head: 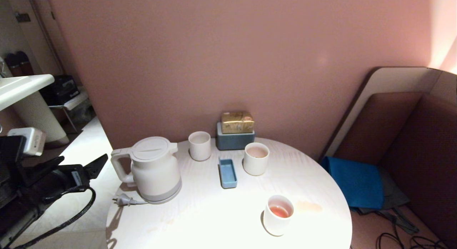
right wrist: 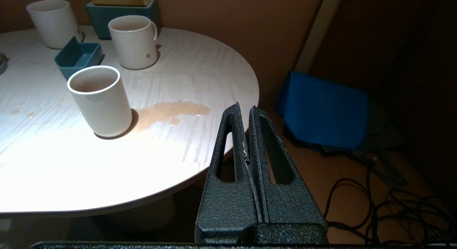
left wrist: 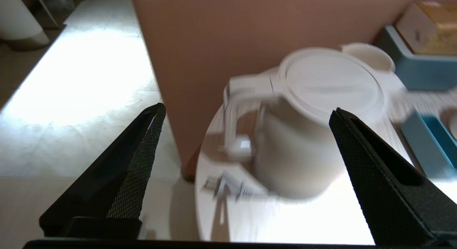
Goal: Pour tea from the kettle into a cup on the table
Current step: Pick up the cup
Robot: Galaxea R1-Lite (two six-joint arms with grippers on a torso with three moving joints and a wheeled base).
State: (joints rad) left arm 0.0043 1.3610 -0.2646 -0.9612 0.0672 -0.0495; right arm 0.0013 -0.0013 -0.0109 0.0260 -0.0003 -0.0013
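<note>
The cream-white kettle point(head: 154, 170) stands upright on the left of the round white table point(head: 214, 220), handle toward my left arm, its plug point(head: 123, 199) lying beside it. My left gripper point(head: 80, 162) hangs off the table's left edge, open and empty; in the left wrist view the left gripper point(left wrist: 247, 110) frames the kettle point(left wrist: 307, 127) ahead without touching it. The ribbed cup point(head: 255, 158) with a handle point(right wrist: 132, 42) stands behind the middle. Tea point(head: 279, 211) shows in a smooth white cup point(head: 278, 215) near the front. My right gripper point(right wrist: 244, 108) is shut, off the table's right edge.
A ribbed tumbler point(head: 199, 145) and a blue box holding a gold packet point(head: 235, 133) stand at the back by the pink wall. A small blue tray point(head: 227, 173) lies mid-table. A tea puddle point(right wrist: 171, 111) wets the table by the smooth cup. A blue cloth point(head: 353, 181) and cables lie on the right.
</note>
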